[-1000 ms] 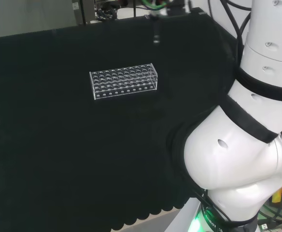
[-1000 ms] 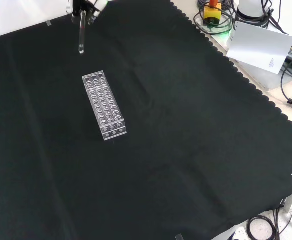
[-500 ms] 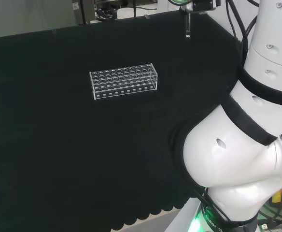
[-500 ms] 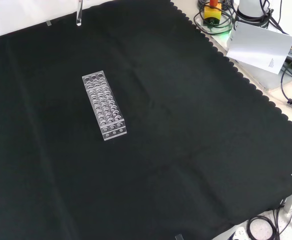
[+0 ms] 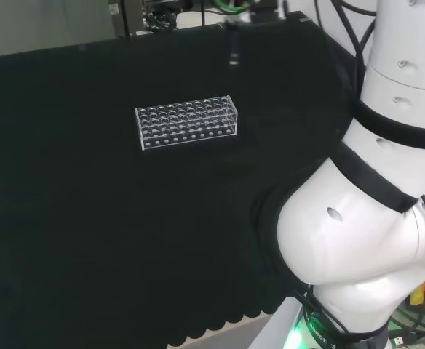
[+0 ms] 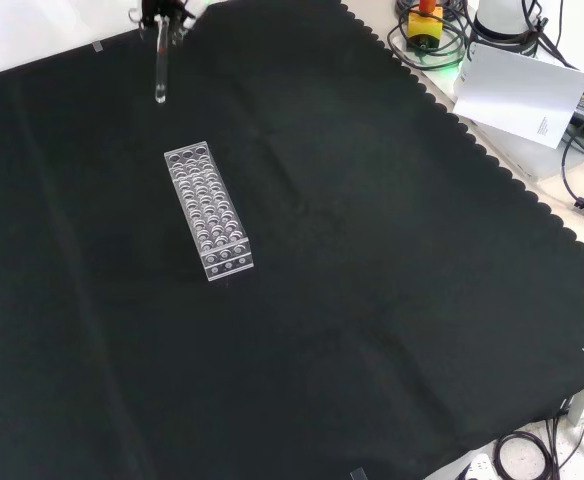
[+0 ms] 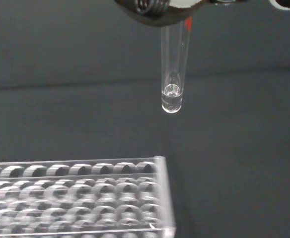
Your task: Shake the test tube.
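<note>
Test tube (image 6: pixel 161 68), a slim clear glass one, hangs upright in the air above the black cloth (image 6: pixel 372 260) near its far edge, clear of the clear plastic rack (image 6: pixel 208 209). The black and white hand (image 6: pixel 162 12) seems to pinch its top. Shaking should stay short, tube upright, away from the rack.

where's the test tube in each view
Head view: the test tube hangs near the top, above the right end of the clear rack.
Front view: test tube at top left, just beyond the rack's far end.
Wrist view: test tube hangs upright, top centre, above the rack's corner.
Shared landmark: the rack.
</note>
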